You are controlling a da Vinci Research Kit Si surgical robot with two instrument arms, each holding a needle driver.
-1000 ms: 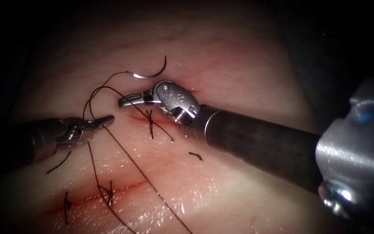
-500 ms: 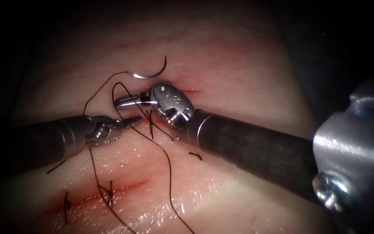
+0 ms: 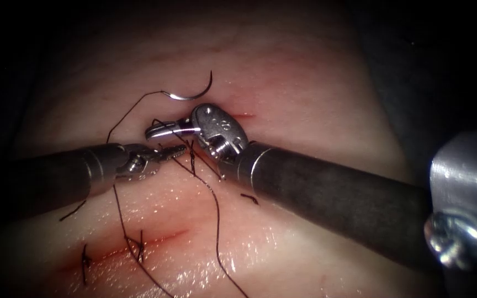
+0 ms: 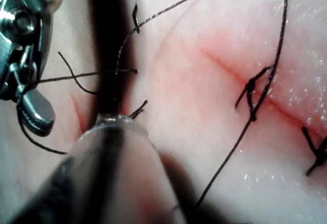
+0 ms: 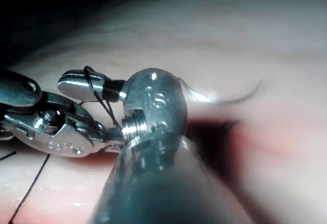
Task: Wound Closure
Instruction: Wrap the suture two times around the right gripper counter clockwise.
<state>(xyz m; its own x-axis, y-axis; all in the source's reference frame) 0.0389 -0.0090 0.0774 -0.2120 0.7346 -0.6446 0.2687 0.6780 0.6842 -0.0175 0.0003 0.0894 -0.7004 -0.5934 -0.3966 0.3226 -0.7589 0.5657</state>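
Observation:
The curved needle (image 3: 191, 95) lies free on the tissue (image 3: 305, 83) just beyond the cut, held by neither tool; it appears again as needle (image 5: 219, 98). My right tool (image 3: 155, 131) has its jaws shut, and a turn of dark thread is wound around them, seen close at the right jaws (image 5: 76, 83). My left tool (image 3: 169, 153) is shut on the thread, its tip just below the right jaws and nearly touching them. From there the thread (image 3: 216, 221) hangs slack toward the near edge. A tied stitch (image 3: 192, 160) sits under the two tips.
Lower left along the cut (image 3: 161, 238) are two more knotted stitches (image 3: 136, 243), also seen as stitches (image 4: 253, 93). Short cut ends of thread (image 3: 249, 197) lie on the tissue. The right shaft (image 3: 332, 193) crosses the right half of the field.
My left tool moved right until its tip met the right jaws. The thread it holds went from taut to slack and now loops around the right jaws. The needle has not moved.

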